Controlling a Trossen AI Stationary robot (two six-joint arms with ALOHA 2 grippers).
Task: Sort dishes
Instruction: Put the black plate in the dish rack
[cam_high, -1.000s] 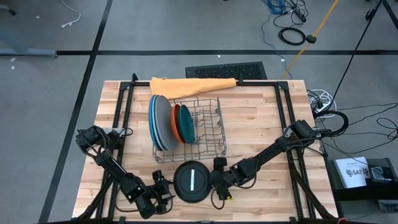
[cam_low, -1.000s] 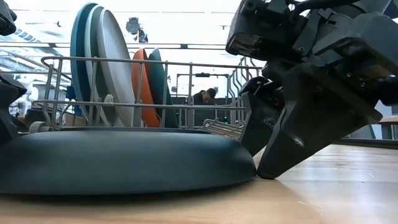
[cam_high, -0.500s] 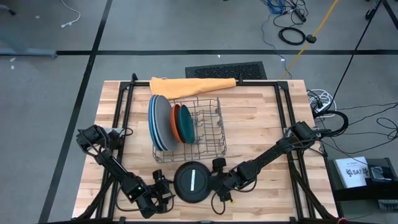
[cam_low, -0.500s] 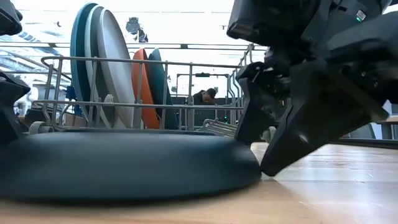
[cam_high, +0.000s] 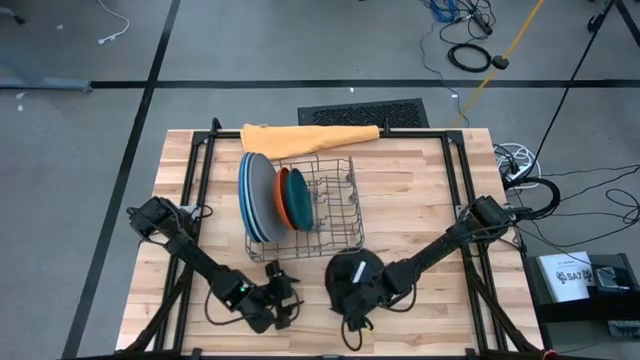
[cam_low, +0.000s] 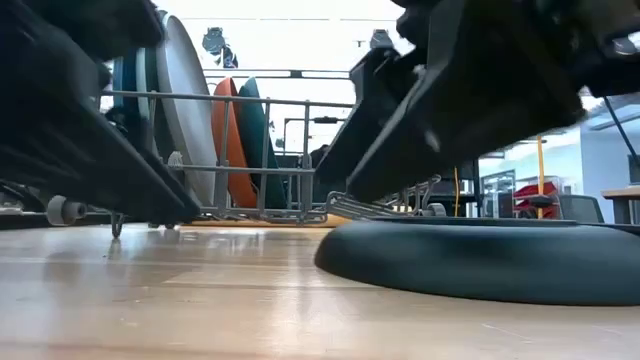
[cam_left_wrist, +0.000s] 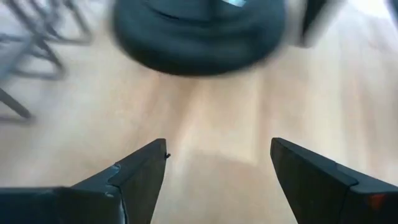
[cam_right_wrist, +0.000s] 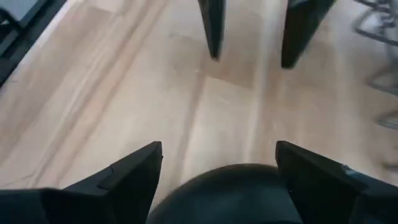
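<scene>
Dishes are mostly racked: blue and grey plates (cam_high: 256, 195) with an orange plate (cam_high: 284, 198) and a teal plate (cam_high: 300, 198) stand on edge in the wire rack (cam_high: 335, 205), leaving the black plate (cam_high: 352, 274) flat on the bench (cam_high: 410, 190), just in front of the rack's near right corner. The right pincer (cam_high: 350, 298) sits over the plate's near edge, fingers spread; its wrist view shows the plate's rim lying between its two fingers, so this arm is the nearer one. The left pincer (cam_high: 283, 297), also spread and empty, hovers low in front of the rack's near left corner, pointing toward the plate. A round plate has no long axis to line up with. Much of the plate, though not its white stripe, is hidden under the right arm, and whether the fingers touch the rim is hard to make out.
</scene>
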